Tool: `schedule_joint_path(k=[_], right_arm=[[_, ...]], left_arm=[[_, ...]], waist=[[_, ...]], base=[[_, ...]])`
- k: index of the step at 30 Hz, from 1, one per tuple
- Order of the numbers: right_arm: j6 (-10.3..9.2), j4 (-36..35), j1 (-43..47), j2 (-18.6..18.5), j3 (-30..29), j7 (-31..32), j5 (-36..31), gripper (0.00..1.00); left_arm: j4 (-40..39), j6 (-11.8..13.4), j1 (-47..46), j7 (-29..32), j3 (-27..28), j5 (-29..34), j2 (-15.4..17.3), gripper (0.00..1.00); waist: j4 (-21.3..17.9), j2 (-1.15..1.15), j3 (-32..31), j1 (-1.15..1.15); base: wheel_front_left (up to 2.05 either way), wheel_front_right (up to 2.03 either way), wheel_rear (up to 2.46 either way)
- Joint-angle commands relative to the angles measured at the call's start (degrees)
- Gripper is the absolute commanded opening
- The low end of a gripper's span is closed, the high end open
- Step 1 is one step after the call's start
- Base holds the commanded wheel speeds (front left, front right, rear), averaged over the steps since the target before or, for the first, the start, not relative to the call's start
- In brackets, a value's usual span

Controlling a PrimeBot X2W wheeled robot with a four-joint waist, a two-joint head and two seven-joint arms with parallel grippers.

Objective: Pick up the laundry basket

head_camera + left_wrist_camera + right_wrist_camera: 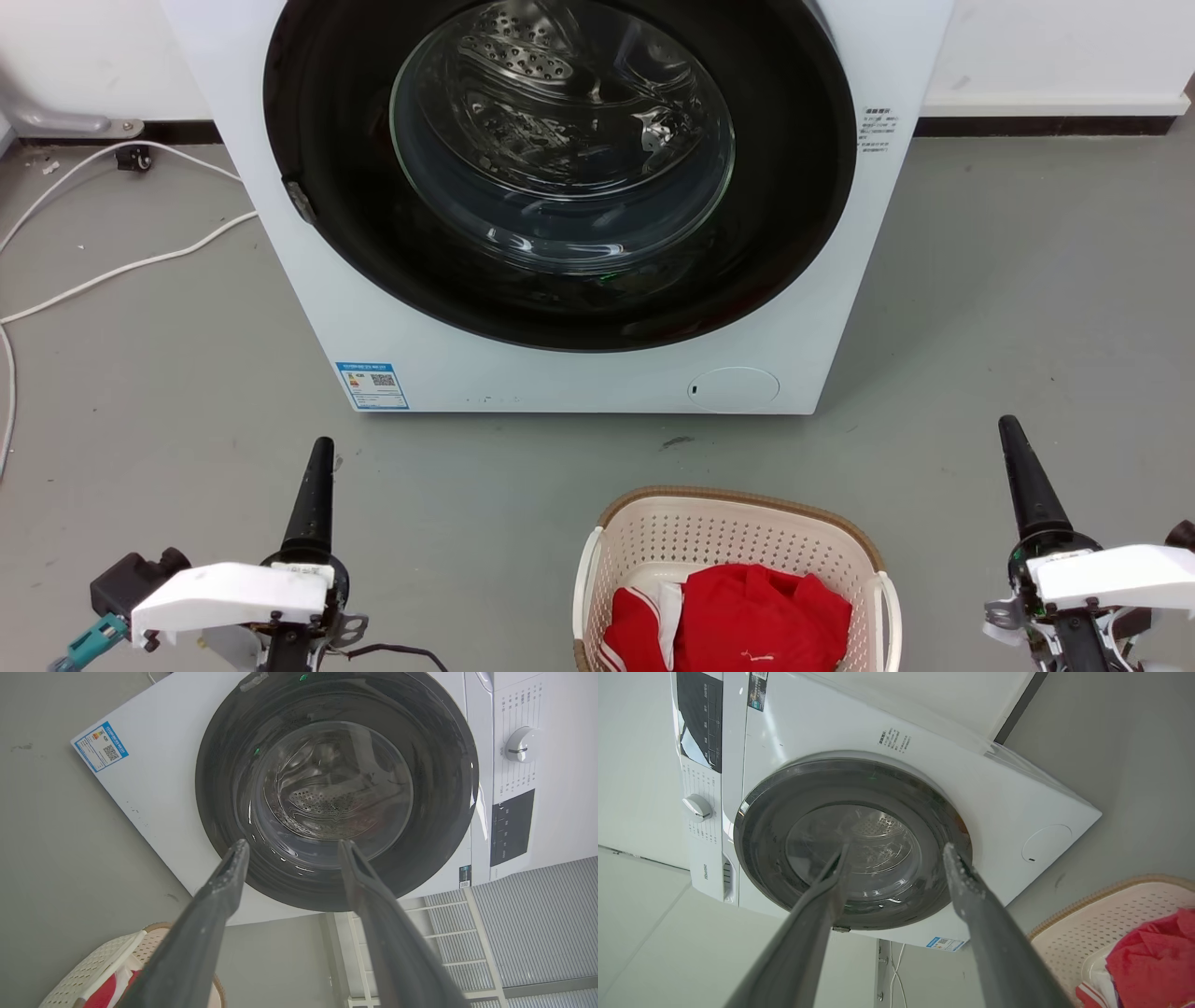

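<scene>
The laundry basket (747, 537) stood on the gray floor (168, 392) in front of the washing machine (579, 373), a little to the right of the middle of its round dark door, with a strip of bare floor between the two. The bottom edge of the head view cut off the basket's near end. A red garment (747, 616) with some white trim lay crumpled inside it, below the brown rim. A white loop handle showed on each side.

The left fingers (215, 900) were spread apart with nothing between them, pointed toward the machine's door. In the head view they sat at the lower left, well apart from the basket. The right fingers (980, 905) were likewise spread and held nothing, at the lower right, nearer the basket than the left ones but not touching it.

A blue label (372, 385) was stuck at the machine's lower left corner. A white cable (121, 271) ran across the floor to the machine's left.
</scene>
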Motion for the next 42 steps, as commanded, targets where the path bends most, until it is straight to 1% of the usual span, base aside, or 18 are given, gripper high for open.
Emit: schedule_joint_path(k=[1,8,21,28,29,42], right_arm=[[0.01,-1.8,-0.4,-0.1,0.3,-0.8,-4.1,1.0],[0.01,-3.0,0.4,-0.2,1.2,-2.4,-13.4,1.0],[0.01,-4.7,1.7,-0.2,1.6,-5.1,-26.9,1.0],[0.01,-5.2,2.3,-0.2,1.8,-6.4,-33.0,1.0],[0.01,-5.2,2.3,-0.2,1.8,-6.4,-33.0,1.0],[0.01,-5.5,3.1,-0.2,1.7,-8.7,-41.8,1.0]], left_arm=[[-1.7,0.5,-0.6,-0.8,-0.4,3.2,0.2,1.0],[-2.9,2.0,0.0,-2.4,-1.8,11.7,0.2,1.0],[-4.2,4.0,0.8,-5.1,-3.8,24.6,0.3,1.0],[-4.3,4.7,1.2,-6.4,-4.3,30.1,0.5,1.0],[-4.3,4.7,1.2,-6.4,-4.3,30.1,0.5,1.0],[-4.3,5.4,2.0,-8.6,-4.6,39.1,0.5,1.0]], waist=[[0.0,0.0,0.0,0.0],[0.1,0.0,0.1,0.0],[0.2,0.0,0.0,0.0],[0.3,0.0,-0.1,0.0],[0.3,0.0,-0.1,0.0],[0.3,0.0,0.0,0.0]], base=[[0.0,0.0,0.0],[0.0,0.0,0.0],[0.0,0.0,0.0],[0.0,0.0,0.0],[0.0,0.0,0.0],[0.0,0.0,0.0]])
